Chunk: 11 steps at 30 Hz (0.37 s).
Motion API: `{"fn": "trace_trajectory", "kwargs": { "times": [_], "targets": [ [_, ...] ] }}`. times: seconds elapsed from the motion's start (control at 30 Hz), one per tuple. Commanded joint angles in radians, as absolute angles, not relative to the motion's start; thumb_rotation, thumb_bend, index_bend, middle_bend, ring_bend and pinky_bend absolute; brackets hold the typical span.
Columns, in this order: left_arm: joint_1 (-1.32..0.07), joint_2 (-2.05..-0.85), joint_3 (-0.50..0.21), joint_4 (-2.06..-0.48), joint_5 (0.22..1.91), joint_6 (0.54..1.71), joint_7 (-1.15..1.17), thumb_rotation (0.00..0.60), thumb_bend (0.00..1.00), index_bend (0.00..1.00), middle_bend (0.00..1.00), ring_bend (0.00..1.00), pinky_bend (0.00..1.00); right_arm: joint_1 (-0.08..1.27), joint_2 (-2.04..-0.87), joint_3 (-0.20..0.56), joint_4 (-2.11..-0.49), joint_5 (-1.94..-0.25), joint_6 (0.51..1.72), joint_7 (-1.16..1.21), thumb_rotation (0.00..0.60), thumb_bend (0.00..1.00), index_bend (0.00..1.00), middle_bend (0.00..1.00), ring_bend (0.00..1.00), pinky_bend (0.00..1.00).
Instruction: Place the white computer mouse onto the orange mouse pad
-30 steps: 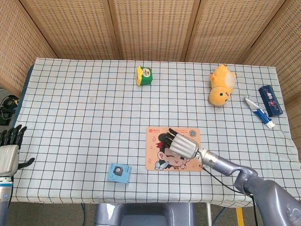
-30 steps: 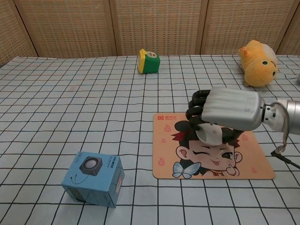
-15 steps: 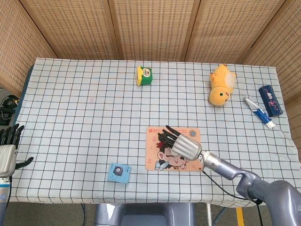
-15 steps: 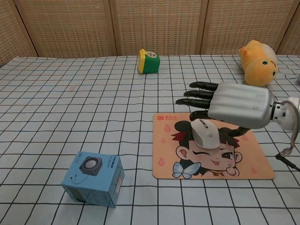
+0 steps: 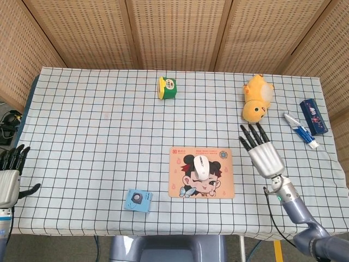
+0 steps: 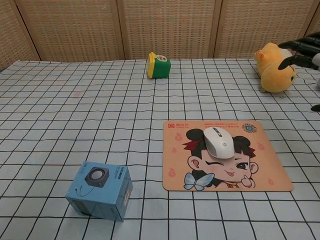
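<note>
The right hand hovered empty, fingers spread, to the right of the orange mouse pad. The white computer mouse lay upon it, probably light, rigid and smooth; its sides looked best to hold. The left hand, cut off at the edge, seemed open.

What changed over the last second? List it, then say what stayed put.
The right robot hand let go of the white mouse, opened, and pulled back to the right, off the orange mouse pad. The mouse stays on the pad. The left robot hand, blue box and plush toy are unchanged.
</note>
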<state>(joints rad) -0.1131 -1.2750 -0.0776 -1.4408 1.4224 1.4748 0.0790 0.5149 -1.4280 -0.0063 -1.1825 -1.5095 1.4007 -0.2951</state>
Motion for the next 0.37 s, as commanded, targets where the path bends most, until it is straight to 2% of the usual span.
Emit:
{"fn": "trace_trajectory", "kwargs": {
  "times": [0.03, 0.2, 0.37],
  "targets": [
    [-0.109, -1.276, -0.073, -1.443, 1.432, 1.485, 0.081, 0.6, 0.0, 0.0, 0.0, 0.0, 0.0, 0.414, -1.387, 0.019, -1.257, -1.432, 1.453, -0.165, 0.6, 0.17, 0.19, 0.01, 0.0, 0.0],
    [-0.101, -1.275, -0.065, -1.446, 1.447, 1.499, 0.083, 0.6, 0.0, 0.0, 0.0, 0.0, 0.0, 0.343, -1.369, 0.011, -1.306, -1.402, 1.47, -0.056, 0.6, 0.17, 0.17, 0.0, 0.0, 0.0],
    [-0.094, -1.276, -0.057, -1.446, 1.457, 1.507, 0.085, 0.6, 0.0, 0.0, 0.0, 0.0, 0.0, 0.262, -1.391, -0.009, -1.284, -1.42, 1.537, -0.022, 0.6, 0.17, 0.15, 0.0, 0.0, 0.0]
  ]
}}
